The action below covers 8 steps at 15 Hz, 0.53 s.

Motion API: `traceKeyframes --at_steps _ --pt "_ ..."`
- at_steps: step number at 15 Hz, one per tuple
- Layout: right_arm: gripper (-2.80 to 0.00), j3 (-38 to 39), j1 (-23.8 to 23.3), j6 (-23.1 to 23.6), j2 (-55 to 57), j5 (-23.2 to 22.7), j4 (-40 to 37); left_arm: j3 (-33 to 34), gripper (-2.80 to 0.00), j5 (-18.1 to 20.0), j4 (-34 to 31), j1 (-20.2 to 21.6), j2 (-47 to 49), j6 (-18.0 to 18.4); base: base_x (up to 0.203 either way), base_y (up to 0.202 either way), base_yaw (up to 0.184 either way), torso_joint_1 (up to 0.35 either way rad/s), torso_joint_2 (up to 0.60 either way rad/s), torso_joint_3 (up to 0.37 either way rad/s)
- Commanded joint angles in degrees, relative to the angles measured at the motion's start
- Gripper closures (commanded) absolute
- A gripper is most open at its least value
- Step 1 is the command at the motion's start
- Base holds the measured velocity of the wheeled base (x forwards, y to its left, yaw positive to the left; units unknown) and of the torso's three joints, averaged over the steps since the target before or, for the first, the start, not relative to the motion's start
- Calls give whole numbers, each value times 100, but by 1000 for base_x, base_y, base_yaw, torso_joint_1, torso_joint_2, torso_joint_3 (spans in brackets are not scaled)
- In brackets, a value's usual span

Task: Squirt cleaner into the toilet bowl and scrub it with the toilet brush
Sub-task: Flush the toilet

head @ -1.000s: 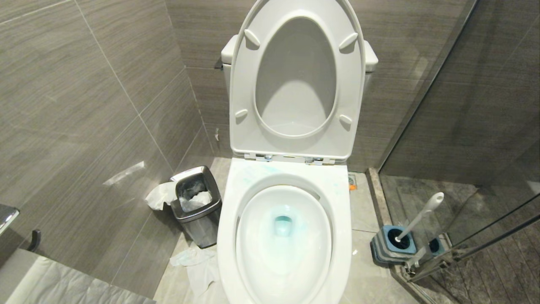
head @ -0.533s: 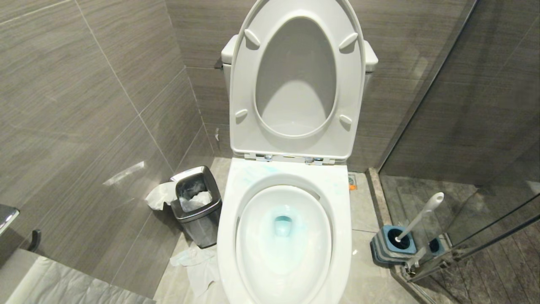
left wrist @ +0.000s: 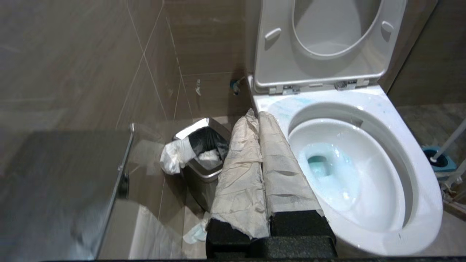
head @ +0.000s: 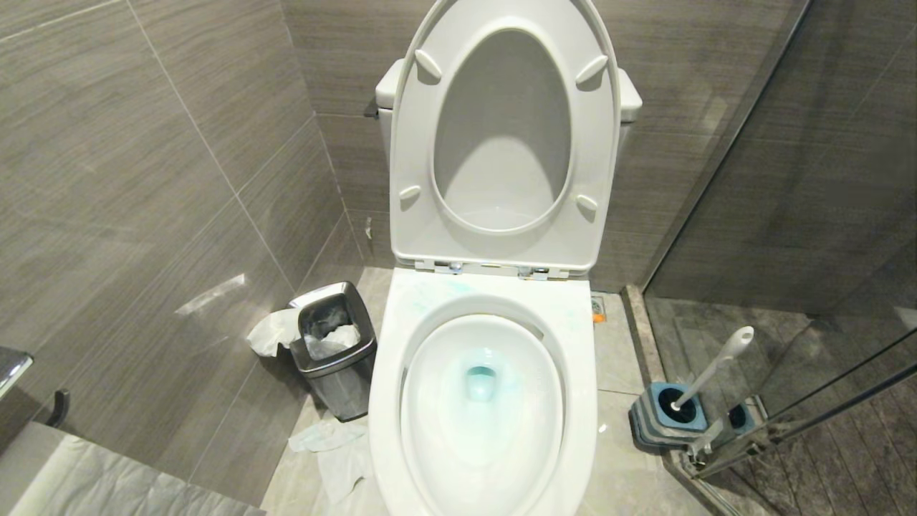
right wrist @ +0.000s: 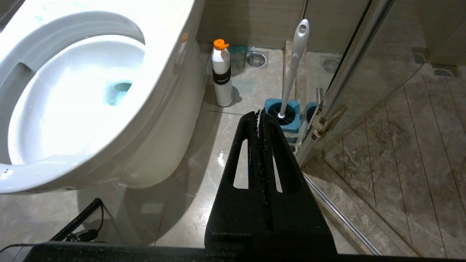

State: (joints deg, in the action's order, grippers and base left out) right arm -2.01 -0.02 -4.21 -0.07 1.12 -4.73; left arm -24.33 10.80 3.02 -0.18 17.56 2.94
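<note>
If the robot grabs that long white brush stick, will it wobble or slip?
The slim white plastic toilet brush looks stiff and probably light. Its smooth, glossy handle may slip in a grip. It leans loosely in the square blue holder, so it should lift out easily, though the holder might tip or shift.

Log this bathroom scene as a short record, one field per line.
toilet bowl: seat and lid raised, blue-tinted water in the basin
toilet brush: standing in its blue holder on the floor, by the glass door
cleaner bottle: white, orange cap, upright beside the toilet
bin: beside the toilet, paper spilling out
left gripper: shut, empty
right gripper: shut, empty
</note>
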Motion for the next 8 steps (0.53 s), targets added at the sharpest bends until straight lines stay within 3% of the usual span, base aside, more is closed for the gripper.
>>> traceKeyframes --at_steps 1,8 --pt "0 -1 -4 -1 7 2 -2 -368 0 13 415 1 1218 -1 0 0 0 0 0 0" --pt "0 -1 1 -1 7 2 -2 -2168 0 10 814 1 3061 3 0 0 0 0 0 0"
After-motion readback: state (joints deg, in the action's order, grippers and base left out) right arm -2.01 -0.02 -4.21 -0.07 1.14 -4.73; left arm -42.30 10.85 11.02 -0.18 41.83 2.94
